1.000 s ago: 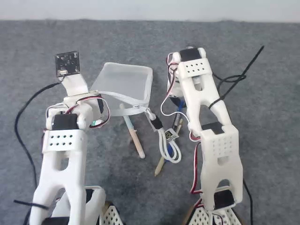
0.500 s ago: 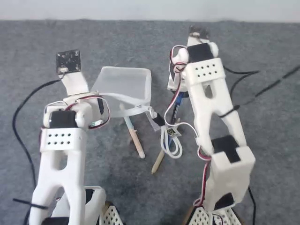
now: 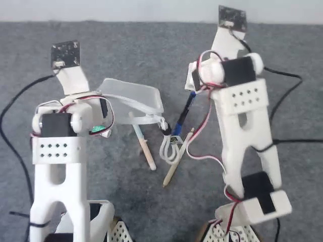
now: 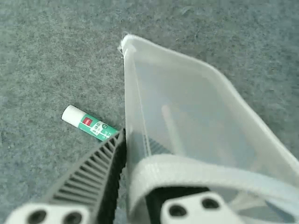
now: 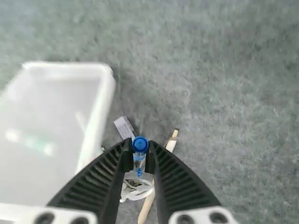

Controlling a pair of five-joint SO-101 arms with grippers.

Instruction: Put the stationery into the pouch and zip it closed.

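Observation:
My left gripper (image 4: 133,151) is shut on the rim of the translucent white pouch (image 4: 191,130), holding it tilted above the carpet; from above, the pouch (image 3: 132,96) hangs off the left arm. My right gripper (image 5: 139,145) is shut on a blue pen (image 5: 139,149), which slants down from the right gripper (image 3: 192,96) as the blue pen (image 3: 183,114), its tip near the pouch's corner. On the carpet lie a green glue stick (image 4: 89,125), a cream pen (image 3: 144,145) and a beige click pen.
A white looped cord (image 3: 168,149) lies by the pouch's zip end, between the cream pen and the beige click pen. Both arm bases stand at the near edge. Grey carpet (image 3: 292,101) stretches bare to the right and behind the arms.
The right arm has risen and swung back, lifting the blue pen off the carpet so it hangs slanted. The left arm has raised and tilted the pouch slightly.

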